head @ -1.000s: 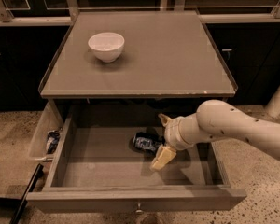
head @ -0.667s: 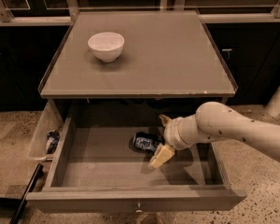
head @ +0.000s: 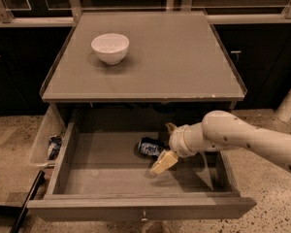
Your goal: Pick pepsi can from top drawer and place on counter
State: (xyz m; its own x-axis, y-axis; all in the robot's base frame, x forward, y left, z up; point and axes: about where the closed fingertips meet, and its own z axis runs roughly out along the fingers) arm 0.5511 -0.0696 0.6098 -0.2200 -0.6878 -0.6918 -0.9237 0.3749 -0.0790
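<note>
Blue can (head: 149,147) lies on its side in the open drawer (head: 106,166); the gripper (head: 167,145) is just beside it, fingers spread wide.

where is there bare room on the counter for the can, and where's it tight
The counter is bare right of and in front of the white bowl, out to its edges. In the top drawer, the left floor is free; the right half is crowded: the end effector, open, sits by the pepsi can.
</note>
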